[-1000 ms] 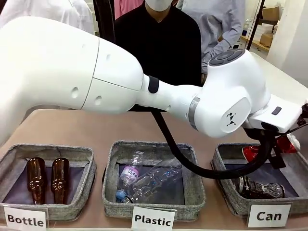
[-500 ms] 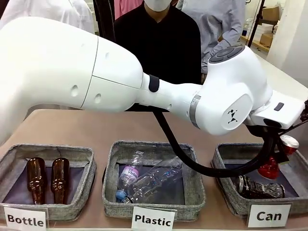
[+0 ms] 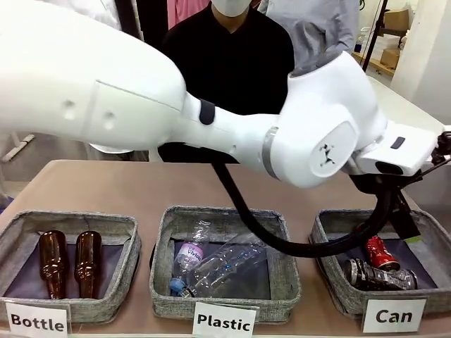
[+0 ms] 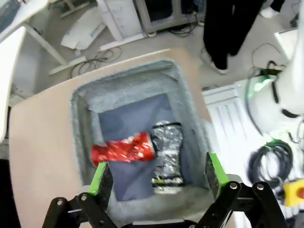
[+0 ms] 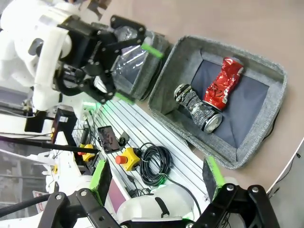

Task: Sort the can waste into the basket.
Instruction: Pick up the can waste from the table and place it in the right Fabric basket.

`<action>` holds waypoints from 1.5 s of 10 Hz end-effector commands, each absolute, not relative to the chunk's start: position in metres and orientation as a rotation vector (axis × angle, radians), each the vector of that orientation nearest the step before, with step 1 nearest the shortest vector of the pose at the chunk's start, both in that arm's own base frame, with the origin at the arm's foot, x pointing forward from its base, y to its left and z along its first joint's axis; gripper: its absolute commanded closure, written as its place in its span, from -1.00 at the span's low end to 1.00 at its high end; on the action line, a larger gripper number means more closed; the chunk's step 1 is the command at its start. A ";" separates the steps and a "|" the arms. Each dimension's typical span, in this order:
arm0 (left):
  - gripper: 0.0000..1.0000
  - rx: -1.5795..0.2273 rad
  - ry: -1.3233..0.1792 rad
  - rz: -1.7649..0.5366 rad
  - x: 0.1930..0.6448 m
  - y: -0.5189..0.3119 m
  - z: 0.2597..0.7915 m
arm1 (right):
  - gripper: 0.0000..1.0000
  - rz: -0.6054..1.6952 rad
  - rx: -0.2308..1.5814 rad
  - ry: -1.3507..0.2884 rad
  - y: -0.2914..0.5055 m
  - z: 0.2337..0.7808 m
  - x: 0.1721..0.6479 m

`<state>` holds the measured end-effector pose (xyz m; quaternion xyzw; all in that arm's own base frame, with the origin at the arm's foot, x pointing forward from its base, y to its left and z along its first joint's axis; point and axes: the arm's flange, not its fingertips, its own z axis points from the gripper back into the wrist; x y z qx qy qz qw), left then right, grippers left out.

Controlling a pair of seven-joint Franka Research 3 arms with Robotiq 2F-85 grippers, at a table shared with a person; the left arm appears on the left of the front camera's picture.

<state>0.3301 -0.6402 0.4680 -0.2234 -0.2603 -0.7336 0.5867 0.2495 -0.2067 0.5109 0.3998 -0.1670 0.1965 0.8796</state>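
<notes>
Both cans lie inside the grey "Can" basket [image 3: 331,282] at the right end of the desk [image 3: 141,186]: the red can [image 3: 381,253] toward the far side, the dark can [image 3: 379,276] just nearer, the two touching. The left claw [image 4: 156,173] hangs above this basket with its jaws spread wide and empty. The right claw [image 5: 156,180] is likewise spread open, holding nothing.

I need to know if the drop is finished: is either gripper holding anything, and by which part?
Nothing is held. Left gripper is open above the Can basket; red can lies inside. Right gripper is open too.
</notes>
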 end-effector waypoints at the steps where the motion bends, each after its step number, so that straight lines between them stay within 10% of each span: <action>1: -1.00 -0.612 -0.432 -1.679 0.298 -0.560 0.492 | -1.00 0.426 0.816 -0.359 -0.184 0.509 0.261; 8: -1.00 -0.825 -0.663 -1.181 0.269 -0.264 0.535 | -1.00 0.575 1.033 -0.264 -0.019 0.465 0.317; 15: -1.00 -1.308 -0.148 -0.622 0.326 -0.071 0.522 | -1.00 0.475 1.079 -0.315 -0.003 0.460 0.326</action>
